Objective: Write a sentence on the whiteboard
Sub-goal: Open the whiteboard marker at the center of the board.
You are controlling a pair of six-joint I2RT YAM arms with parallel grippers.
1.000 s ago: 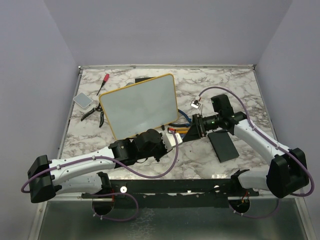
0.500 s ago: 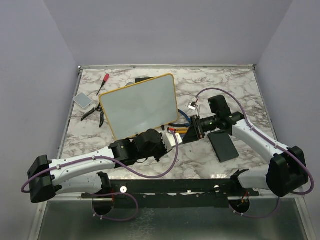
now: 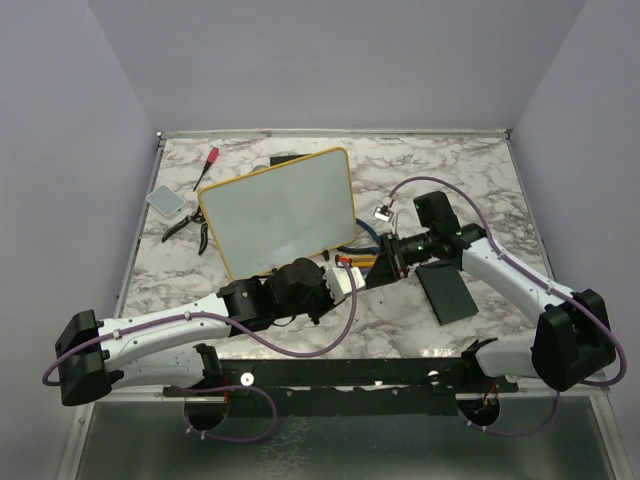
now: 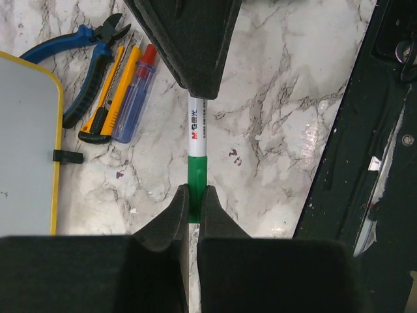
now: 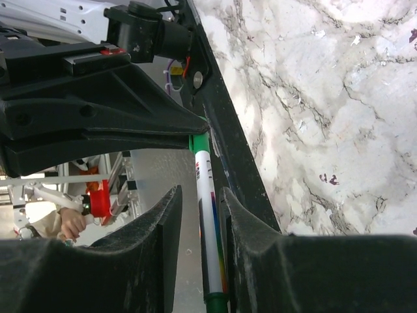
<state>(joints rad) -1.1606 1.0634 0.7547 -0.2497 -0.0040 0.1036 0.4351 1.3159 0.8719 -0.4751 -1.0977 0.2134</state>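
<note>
The whiteboard point(image 3: 280, 212) rests askew on the marble table point(image 3: 470, 165), its face blank from above, so by my reading the writing has not begun. Just off the whiteboard's near right corner, both arms meet over a green-and-white marker point(image 4: 197, 140). The left gripper point(image 4: 193, 202) is clenched on the green end, and the right gripper point(image 5: 201, 193) straddles the white barrel. One of its pads lies against the barrel while a sliver of gap shows at the other, so I cannot tell whether it is pinching yet. One arm on each end suggests the marker is meant to be passed from the left gripper to the right before the tip goes to the whiteboard. Blue-handled pliers point(image 4: 88, 55) and a yellow utility knife point(image 4: 111, 98) lie beside that same corner, apart from both grippers.
</note>
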